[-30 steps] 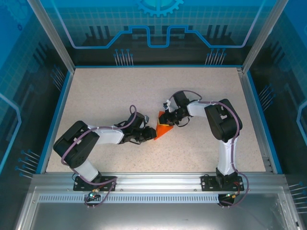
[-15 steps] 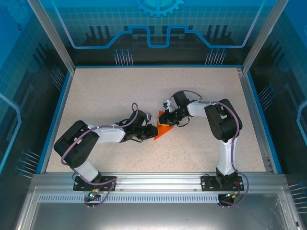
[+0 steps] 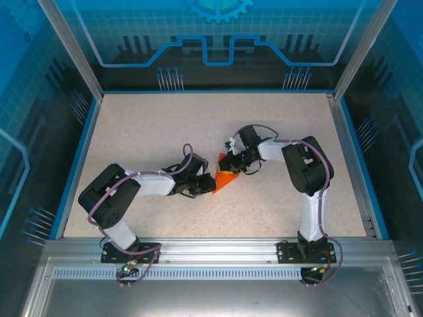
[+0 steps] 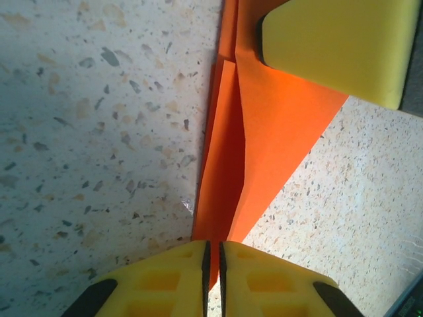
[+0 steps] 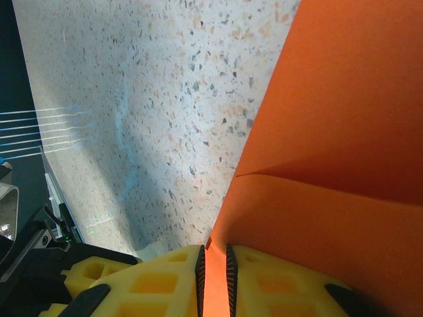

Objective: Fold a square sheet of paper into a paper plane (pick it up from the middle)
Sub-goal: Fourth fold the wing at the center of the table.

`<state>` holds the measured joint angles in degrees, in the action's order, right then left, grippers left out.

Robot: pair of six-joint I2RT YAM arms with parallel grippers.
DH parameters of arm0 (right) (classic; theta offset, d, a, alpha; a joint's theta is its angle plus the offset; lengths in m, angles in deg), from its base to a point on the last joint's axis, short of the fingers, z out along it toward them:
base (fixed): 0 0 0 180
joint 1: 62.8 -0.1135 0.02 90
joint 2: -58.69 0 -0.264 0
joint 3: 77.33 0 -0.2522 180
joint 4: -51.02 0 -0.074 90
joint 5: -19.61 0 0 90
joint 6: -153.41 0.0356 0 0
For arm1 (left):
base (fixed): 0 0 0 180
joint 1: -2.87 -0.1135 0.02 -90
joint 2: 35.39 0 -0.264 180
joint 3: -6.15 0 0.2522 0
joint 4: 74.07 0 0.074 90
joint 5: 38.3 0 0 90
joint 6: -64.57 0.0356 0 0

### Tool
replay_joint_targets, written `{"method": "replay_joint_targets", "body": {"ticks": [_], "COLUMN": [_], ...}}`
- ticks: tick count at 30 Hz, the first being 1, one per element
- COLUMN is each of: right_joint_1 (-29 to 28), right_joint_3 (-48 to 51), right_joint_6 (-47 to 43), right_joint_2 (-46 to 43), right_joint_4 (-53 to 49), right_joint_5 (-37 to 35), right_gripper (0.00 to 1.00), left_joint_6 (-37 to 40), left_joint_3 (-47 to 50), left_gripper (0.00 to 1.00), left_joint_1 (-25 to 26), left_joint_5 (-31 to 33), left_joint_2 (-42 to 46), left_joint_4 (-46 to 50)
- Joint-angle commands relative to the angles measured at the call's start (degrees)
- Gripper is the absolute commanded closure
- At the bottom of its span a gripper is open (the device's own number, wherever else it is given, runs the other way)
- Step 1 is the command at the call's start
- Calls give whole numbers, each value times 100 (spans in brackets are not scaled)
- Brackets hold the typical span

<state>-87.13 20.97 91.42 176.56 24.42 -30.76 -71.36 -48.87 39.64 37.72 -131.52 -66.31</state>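
The orange paper point(image 3: 226, 179) lies at the middle of the table, folded into a pointed wedge with a centre crease. In the left wrist view the orange paper point(image 4: 264, 132) narrows down to my left gripper point(image 4: 213, 246), whose yellow pads are slightly open over its pointed end. My left gripper point(image 3: 210, 183) sits at the paper's left side in the top view. My right gripper point(image 3: 228, 166) is at the paper's far end. In the right wrist view my right gripper point(image 5: 214, 249) is slightly open over an edge of the orange paper point(image 5: 330, 165). One right finger point(image 4: 337, 46) rests on the paper.
The speckled table point(image 3: 152, 125) is bounded by a blue raised rim point(image 3: 76, 165) and an aluminium frame rail point(image 3: 211, 246) at the near edge. Both arms bend in toward the table's middle.
My left arm has barely moved and its gripper has closed a little over the paper's pointed end. The right arm and the paper have stayed in place.
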Motion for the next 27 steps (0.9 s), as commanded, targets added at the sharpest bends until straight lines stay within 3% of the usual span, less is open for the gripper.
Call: {"method": "replay_joint_targets", "body": {"ticks": [1,10,16,27], "right_joint_1": [84,80,77,87], "right_joint_3": [0,-26,-26,-45], "right_joint_6": [-123,-107,-114,-128], "right_joint_2": [246,340,345,369], "right_joint_4": [-181,-181,-184,-184], "right_joint_5": [-261,-284,-275,-242], "right_gripper": [81,81,81,81], "left_joint_6": [155,178,204,306], "left_joint_3": [-149,-77,-11,-208], "left_gripper": [87,86,76,69], "left_joint_1": [44,143,146,159], "left_joint_5": [180,448,405,366], "left_joint_2": [-149,12,310,79], "left_joint_4": [358,494,232,375]}}
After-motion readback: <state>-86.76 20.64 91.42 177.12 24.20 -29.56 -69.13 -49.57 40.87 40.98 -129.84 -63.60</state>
